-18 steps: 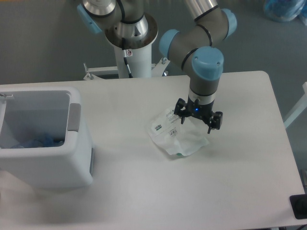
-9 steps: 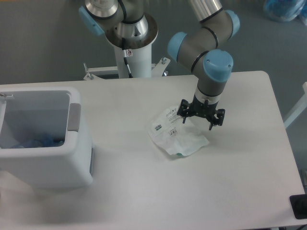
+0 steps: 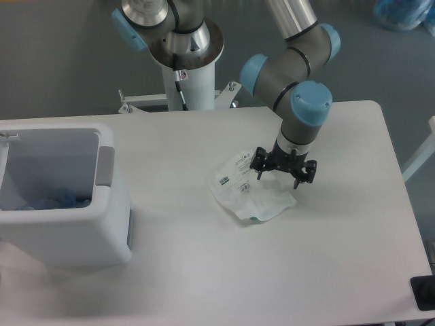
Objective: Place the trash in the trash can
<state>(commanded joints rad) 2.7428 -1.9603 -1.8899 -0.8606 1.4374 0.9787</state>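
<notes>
Gripper (image 3: pixel 283 171) spread wide, holding nothing, poised over the back edge of the clear plastic packet (image 3: pixel 253 191).

The packet lies crumpled near the middle of the white table (image 3: pixel 340 258); its white labels carry dark print too small to read. Nothing lies between it and the white trash can (image 3: pixel 64 197), well apart at the left edge, which holds something blue; no bottle can be made out.

You have a white trash can (image 3: pixel 64 224) with a grey handle panel (image 3: pixel 105 166) and something blue inside. The packet (image 3: pixel 251 193) is clear with white labels printed black. The gripper (image 3: pixel 283 175) is black, the arm (image 3: pixel 292 61) grey with light-blue caps, the table (image 3: pixel 272 272) white.
</notes>
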